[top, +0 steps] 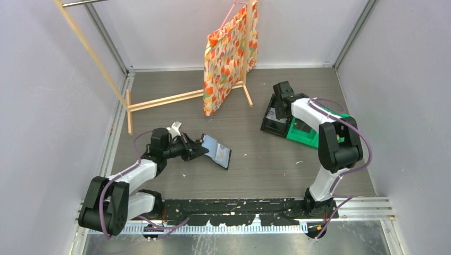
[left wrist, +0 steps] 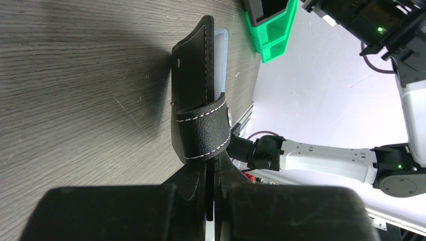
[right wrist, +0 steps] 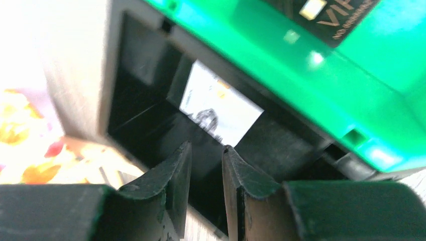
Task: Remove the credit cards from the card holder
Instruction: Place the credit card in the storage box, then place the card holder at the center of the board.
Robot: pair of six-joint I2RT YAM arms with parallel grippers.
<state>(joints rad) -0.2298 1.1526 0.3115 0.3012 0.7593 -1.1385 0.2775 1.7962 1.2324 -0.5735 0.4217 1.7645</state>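
Observation:
My left gripper [top: 194, 149] [left wrist: 211, 169] is shut on the lower edge of the card holder [top: 217, 150] [left wrist: 197, 95], holding it partly open just above the table. The holder is black outside with a stitched clasp tab [left wrist: 203, 133]. A pale blue edge [left wrist: 221, 55] shows behind its black flap; I cannot tell whether that is a card. My right gripper [top: 277, 108] [right wrist: 207, 150] hovers over the black bin [top: 272, 126] [right wrist: 135, 95], open, with nothing between its fingers. A whitish credit card [right wrist: 221, 104] lies on the bin's floor. A dark card [right wrist: 329, 12] lies in the green bin [top: 307, 136] [right wrist: 301, 65].
A wooden rack [top: 165, 99] at the back carries an orange patterned bag [top: 227, 61] that hangs down to the table. The two bins stand side by side at the right. Walls close the table on three sides.

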